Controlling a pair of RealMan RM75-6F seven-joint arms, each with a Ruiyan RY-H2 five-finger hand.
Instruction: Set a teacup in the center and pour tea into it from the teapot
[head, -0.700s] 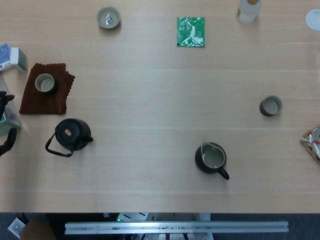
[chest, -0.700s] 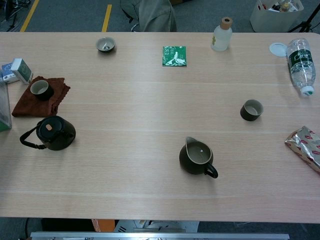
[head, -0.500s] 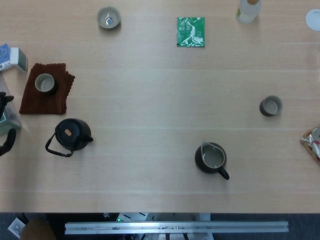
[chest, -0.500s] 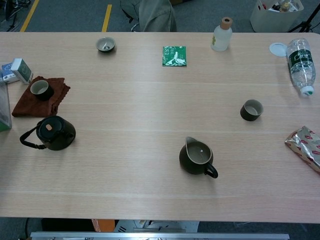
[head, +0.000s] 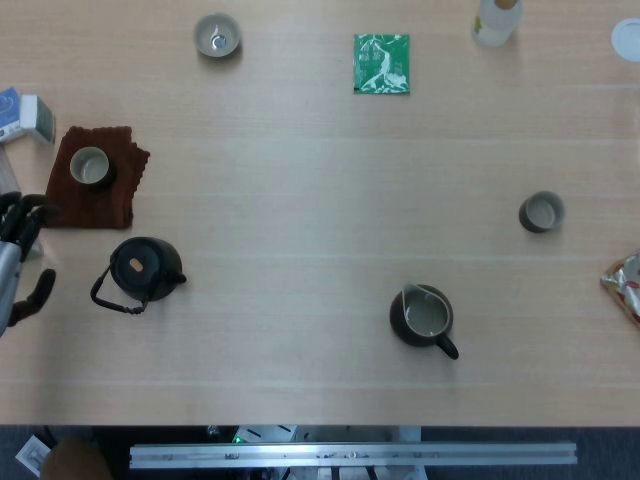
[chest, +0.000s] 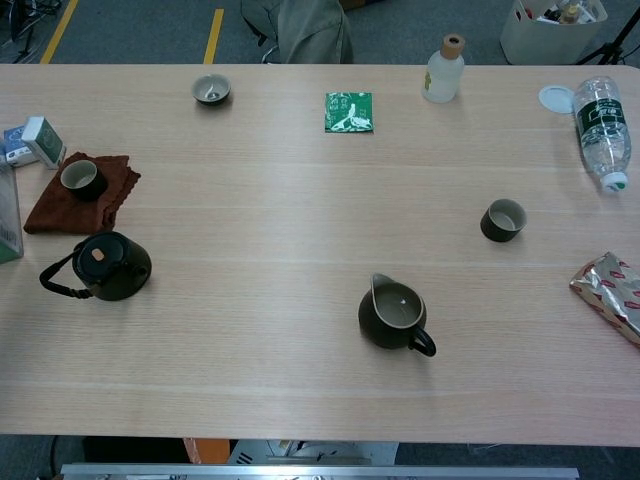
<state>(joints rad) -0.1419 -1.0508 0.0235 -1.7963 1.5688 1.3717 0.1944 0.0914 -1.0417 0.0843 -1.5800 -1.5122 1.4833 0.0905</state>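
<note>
While your left hand (head: 18, 262) hung at the frame's left edge, fingers apart and empty, teapot (head: 144, 271) sat beside it, teacup (head: 541, 212) far right on the desk (head: 300, 180).

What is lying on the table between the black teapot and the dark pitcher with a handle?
Nothing: between the black round teapot and the dark handled pitcher there is only bare light wooden table. The chest view and the head view both show this.

teapot (head: 146, 269): black, lidded, upright, left of frame | teacup (head: 541, 212): dark, empty-looking, upright, right of frame, well apart
</note>
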